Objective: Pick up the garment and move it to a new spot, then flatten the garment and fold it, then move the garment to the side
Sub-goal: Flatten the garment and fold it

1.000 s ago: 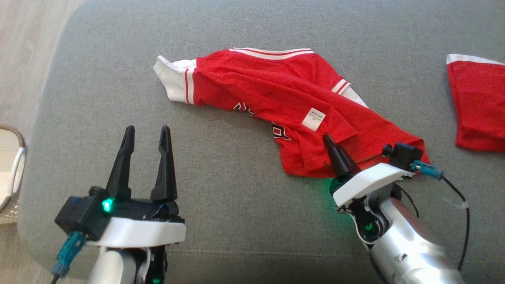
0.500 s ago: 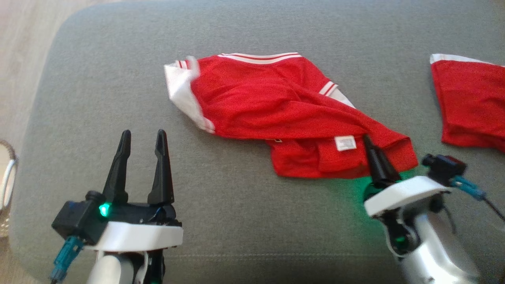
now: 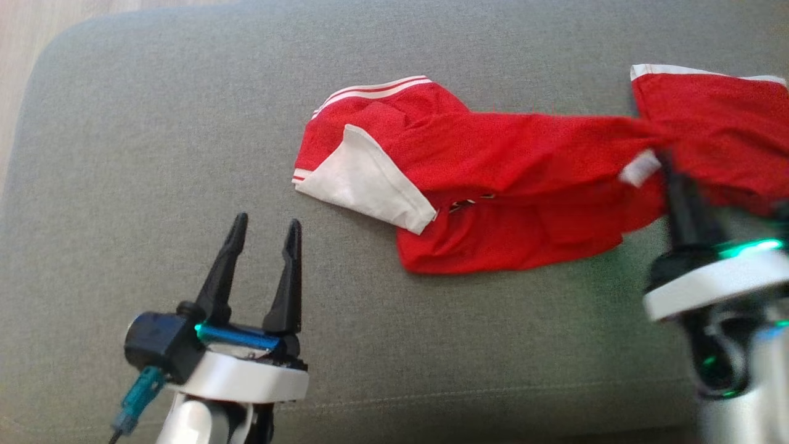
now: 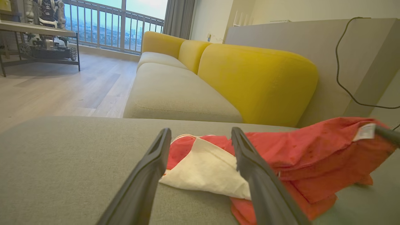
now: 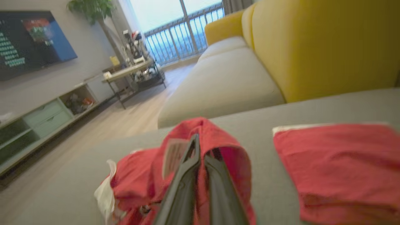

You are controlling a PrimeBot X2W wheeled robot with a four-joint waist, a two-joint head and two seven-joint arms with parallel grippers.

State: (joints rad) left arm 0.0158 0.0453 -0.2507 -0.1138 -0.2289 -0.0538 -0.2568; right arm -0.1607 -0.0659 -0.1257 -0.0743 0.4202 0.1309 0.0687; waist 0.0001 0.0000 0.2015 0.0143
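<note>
A red garment [image 3: 505,160] with white sleeves lies crumpled on the grey cushion [image 3: 154,154]. Its right end is stretched and lifted toward the right. There my right gripper [image 3: 661,154] is shut on the garment's edge, beside a white label [image 3: 638,168]. In the right wrist view the garment [image 5: 137,175] drapes over the closed right gripper [image 5: 201,147]. My left gripper [image 3: 267,221] stands open at the lower left, apart from the cloth. In the left wrist view the left gripper [image 4: 200,130] frames the garment's white sleeve [image 4: 206,170].
A second red cloth [image 3: 721,123] with a white hem lies at the far right, partly behind the held garment. The cushion's rounded edge and wooden floor [image 3: 18,68] are at the left. A yellow sofa [image 4: 256,81] stands beyond.
My right gripper has moved right and up the view with the garment's edge, dragging the garment rightward; a white sleeve has flipped over. The camera has shifted. The left gripper stays open.
</note>
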